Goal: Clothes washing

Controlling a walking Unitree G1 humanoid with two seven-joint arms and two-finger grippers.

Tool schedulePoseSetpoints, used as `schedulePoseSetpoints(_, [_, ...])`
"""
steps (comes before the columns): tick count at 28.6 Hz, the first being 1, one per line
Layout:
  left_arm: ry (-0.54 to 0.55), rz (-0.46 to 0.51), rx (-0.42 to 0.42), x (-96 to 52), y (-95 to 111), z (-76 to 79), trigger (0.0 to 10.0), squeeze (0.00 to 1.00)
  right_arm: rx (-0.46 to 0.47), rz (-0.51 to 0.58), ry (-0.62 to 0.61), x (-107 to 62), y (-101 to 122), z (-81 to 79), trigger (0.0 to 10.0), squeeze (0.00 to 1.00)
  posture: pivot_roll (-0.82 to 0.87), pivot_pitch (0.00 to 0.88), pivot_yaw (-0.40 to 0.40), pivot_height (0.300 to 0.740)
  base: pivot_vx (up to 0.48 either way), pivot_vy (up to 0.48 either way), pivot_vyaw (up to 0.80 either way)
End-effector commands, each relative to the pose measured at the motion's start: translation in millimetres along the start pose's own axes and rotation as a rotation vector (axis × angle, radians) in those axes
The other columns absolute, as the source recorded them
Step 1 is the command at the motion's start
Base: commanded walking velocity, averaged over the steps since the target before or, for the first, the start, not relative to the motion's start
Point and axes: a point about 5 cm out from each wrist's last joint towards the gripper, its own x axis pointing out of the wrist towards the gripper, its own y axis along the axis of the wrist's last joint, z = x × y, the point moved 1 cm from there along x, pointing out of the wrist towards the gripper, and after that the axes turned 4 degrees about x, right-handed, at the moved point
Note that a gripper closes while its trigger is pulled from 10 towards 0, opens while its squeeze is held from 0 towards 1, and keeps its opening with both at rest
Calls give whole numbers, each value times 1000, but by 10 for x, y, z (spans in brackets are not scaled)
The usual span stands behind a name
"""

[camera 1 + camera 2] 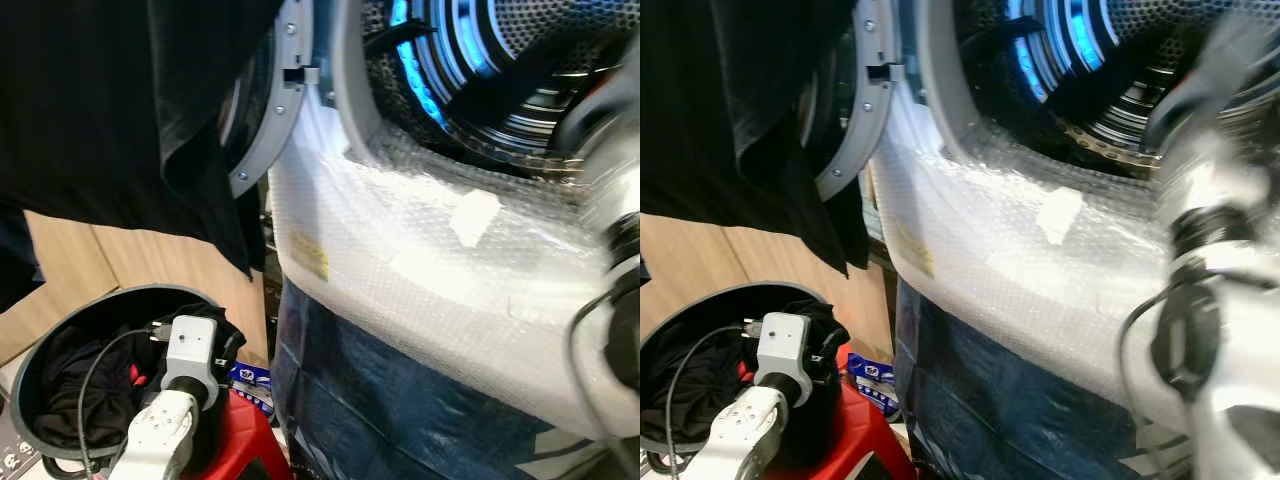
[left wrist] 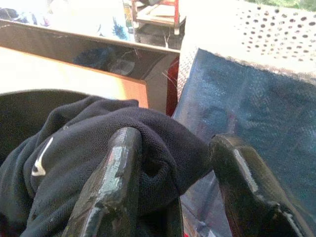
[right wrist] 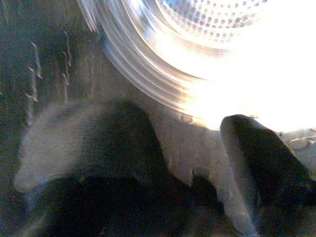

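Two hands: left hand (image 2: 170,192) over basket (image 1: 30,365), right hand (image 3: 192,163) at drum (image 1: 500,70)

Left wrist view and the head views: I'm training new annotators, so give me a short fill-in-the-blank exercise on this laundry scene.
1. The left gripper reaches over the round dark grey ____ of clothes.
2. The dark garment with a small white logo lies against that gripper's ____ fingers.
3. The washing machine's white front is wrapped in ____ wrap.
4. Light inside the perforated metal drum glows ____.

Missing words: basket; black; bubble; blue

Perforated glossy metal drum (image 1: 520,60), bubble-wrapped front (image 1: 420,250)
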Motion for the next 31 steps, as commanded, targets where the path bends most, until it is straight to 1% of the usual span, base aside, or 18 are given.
schedulePoseSetpoints(1, [-16,-19,8,0,-21,21,10000,0,156,318,8,-45,706,-50,10000,0,9,0,-14,740,0,0,0])
schedulePoseSetpoints(3, [-10,-16,9,-1,-16,0,10000,0,265,541,-58,-180,1199,67,10000,0,13,0,-15,740,0,0,0])
schedulePoseSetpoints(7, [-7,-14,6,-3,-16,-3,10000,0,251,553,-77,-197,1250,83,10000,0,15,0,-16,740,0,0,0])
schedulePoseSetpoints(9, [-7,-14,6,-3,-14,-4,10000,0,242,544,-69,-189,1228,65,10000,0,15,0,-16,740,0,0,0])
schedulePoseSetpoints(13, [-13,-14,5,-6,-15,20,10000,0,216,472,-31,-125,985,3,10000,0,15,0,-14,740,0,0,0])
schedulePoseSetpoints(15, [-16,-17,5,-11,-21,22,10000,0,130,387,-35,-77,822,-33,10000,0,14,0,-13,740,0,0,0])
schedulePoseSetpoints(17, [-15,-18,8,-8,-25,11,10000,0,-43,270,9,-22,631,-148,10000,0,12,0,-12,740,0,0,0])
schedulePoseSetpoints(19, [-15,-18,8,-6,-23,9,10000,0,-76,238,72,-9,574,-232,10000,0,6,0,-11,740,0,0,0])
schedulePoseSetpoints(21, [-15,-16,8,-2,-18,10,10000,0,-64,265,124,-16,621,-304,10000,0,6,0,-11,740,0,0,0])
schedulePoseSetpoints(22, [-16,-13,7,4,-11,11,10000,0,85,434,164,-90,972,-348,10000,0,6,0,-11,740,0,0,0])
schedulePoseSetpoints(24, [-16,-13,7,4,-11,11,10000,0,85,434,164,-90,972,-348,10000,0,6,0,-11,740,0,0,0])
schedulePoseSetpoints(25, [-16,-10,6,9,-5,12,10000,0,208,573,150,-175,1243,-308,10000,0,6,0,-11,740,0,0,0])
schedulePoseSetpoints(26, [-16,-10,6,9,-5,12,10000,0,208,573,150,-175,1243,-308,10000,0,6,0,-11,740,0,0,0])
schedulePoseSetpoints(27, [-20,-8,4,18,1,26,10000,0,196,565,133,-171,1249,-318,10000,0,3,0,-15,740,0,0,0])
schedulePoseSetpoints(28, [-23,-6,3,26,5,38,10000,0,13,410,164,-73,928,-449,10000,0,1,0,-14,740,0,0,0])
schedulePoseSetpoints(29, [-23,-6,3,26,5,38,10000,0,13,410,164,-73,928,-449,10000,0,1,0,-14,740,0,0,0])
schedulePoseSetpoints(30, [-26,-5,2,31,6,46,10000,0,-143,270,185,-13,620,-519,10000,0,1,0,-14,740,0,0,0])
schedulePoseSetpoints(31, [-27,-4,2,35,9,55,10000,0,-164,238,214,-5,496,-574,10000,0,3,0,-18,740,0,0,0])
